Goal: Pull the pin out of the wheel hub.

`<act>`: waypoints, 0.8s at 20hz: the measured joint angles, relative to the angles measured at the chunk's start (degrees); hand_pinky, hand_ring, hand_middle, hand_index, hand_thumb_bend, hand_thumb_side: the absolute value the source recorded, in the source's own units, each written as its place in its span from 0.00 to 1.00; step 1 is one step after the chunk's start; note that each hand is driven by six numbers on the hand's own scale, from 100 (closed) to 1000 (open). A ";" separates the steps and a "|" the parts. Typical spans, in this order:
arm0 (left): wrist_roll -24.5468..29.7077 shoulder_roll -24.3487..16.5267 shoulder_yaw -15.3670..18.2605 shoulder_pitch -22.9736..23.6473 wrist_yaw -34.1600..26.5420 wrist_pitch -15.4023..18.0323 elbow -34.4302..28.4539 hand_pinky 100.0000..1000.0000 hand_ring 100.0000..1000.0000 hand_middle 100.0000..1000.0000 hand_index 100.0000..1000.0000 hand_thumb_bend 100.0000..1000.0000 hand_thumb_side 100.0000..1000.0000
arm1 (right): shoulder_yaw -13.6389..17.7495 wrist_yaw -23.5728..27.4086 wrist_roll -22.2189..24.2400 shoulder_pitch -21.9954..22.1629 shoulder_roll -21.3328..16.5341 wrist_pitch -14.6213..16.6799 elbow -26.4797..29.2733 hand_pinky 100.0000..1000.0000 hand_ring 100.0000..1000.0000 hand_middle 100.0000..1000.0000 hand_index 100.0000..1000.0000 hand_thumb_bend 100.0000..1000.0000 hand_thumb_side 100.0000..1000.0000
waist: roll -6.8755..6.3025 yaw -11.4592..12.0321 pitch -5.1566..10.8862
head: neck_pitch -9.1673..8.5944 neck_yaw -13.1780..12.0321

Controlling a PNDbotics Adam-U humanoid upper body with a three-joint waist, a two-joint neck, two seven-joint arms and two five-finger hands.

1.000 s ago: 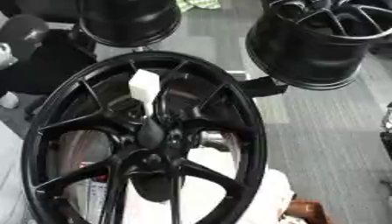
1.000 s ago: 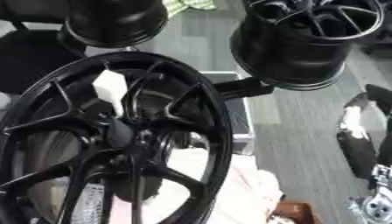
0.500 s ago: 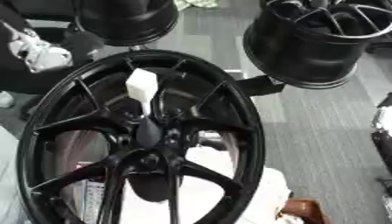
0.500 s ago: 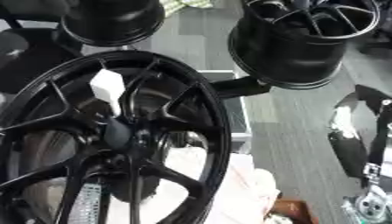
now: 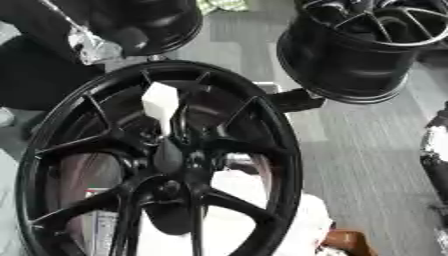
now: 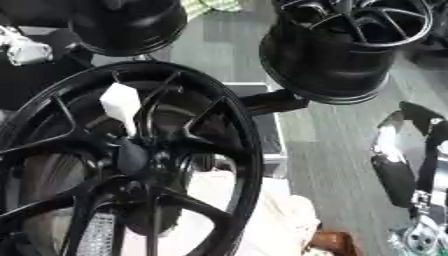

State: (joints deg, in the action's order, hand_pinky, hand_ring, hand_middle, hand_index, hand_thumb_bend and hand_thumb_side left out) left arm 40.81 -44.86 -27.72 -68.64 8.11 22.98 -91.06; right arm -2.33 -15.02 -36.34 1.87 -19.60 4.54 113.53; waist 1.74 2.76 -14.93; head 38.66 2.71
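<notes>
1. The wheel hub [image 5: 162,160] fills the lower left of the frame. The pin [image 5: 160,102] is seen as a white block in the upper middle of the wheel, between two spokes. A short white shaft runs down from it into a dark cone at the hub's centre. It is judged to be seated and not yet pulled.

2. The right hand [image 6: 394,165] is seen at the right edge of the right eye view, well apart from the pin. Whether its fingers are spread or curled cannot be told.

3. A pale metallic part [image 5: 87,45] is seen at the upper left, just beyond the wheel's rim. It may be the left hand, but this cannot be confirmed, nor can the state of its fingers be told.

4. Neither hand is on the pin, so a long reach is judged to be needed. A hand could be caught on a spoke or on the rim if it is brought in off line.

5. The gaps beside the white block are narrow. If only a corner of the block is taken, it could slip out of the fingers.

6. If the pin is pulled askew to its shaft, it could jam, or the wheel could be dragged across the white cloth [image 5: 254,200] beneath it.

7. Against the earlier pictures, the pin is found in the same place in the hub. The pale part at the upper left has been carried rightward, nearer the rim. The right hand is little changed.
</notes>
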 measured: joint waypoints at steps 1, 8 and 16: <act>0.01 0.32 -0.03 -0.05 0.55 -0.01 0.69 0.81 0.80 0.77 0.87 0.00 0.21 | -0.07 0.00 0.01 -0.17 0.00 -0.01 0.00 0.85 0.76 0.55 0.69 0.00 0.43 | -0.09 -0.08 -0.05 | 0.00 -0.01; 0.32 1.12 -0.81 -0.05 3.77 -0.32 3.39 0.83 0.81 0.78 0.87 0.00 0.22 | -0.16 0.03 -0.12 -0.37 0.00 -0.12 0.00 0.85 0.76 0.55 0.69 0.00 0.43 | -0.75 -0.41 -0.34 | -0.01 -0.18; -0.60 1.12 -3.14 1.24 7.55 0.60 5.31 0.84 0.82 0.78 0.86 0.00 0.34 | -0.16 0.10 -0.28 -0.62 0.00 -0.22 0.00 0.85 0.76 0.55 0.69 0.00 0.43 | -1.00 -0.71 -0.34 | -0.01 -0.28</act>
State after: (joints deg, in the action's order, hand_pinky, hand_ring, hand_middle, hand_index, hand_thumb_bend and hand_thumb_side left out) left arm 40.21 -43.75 -30.85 -67.40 15.66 23.57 -85.74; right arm -2.49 -14.93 -36.62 1.25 -19.60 4.32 113.53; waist 0.74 2.05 -15.28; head 38.65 2.42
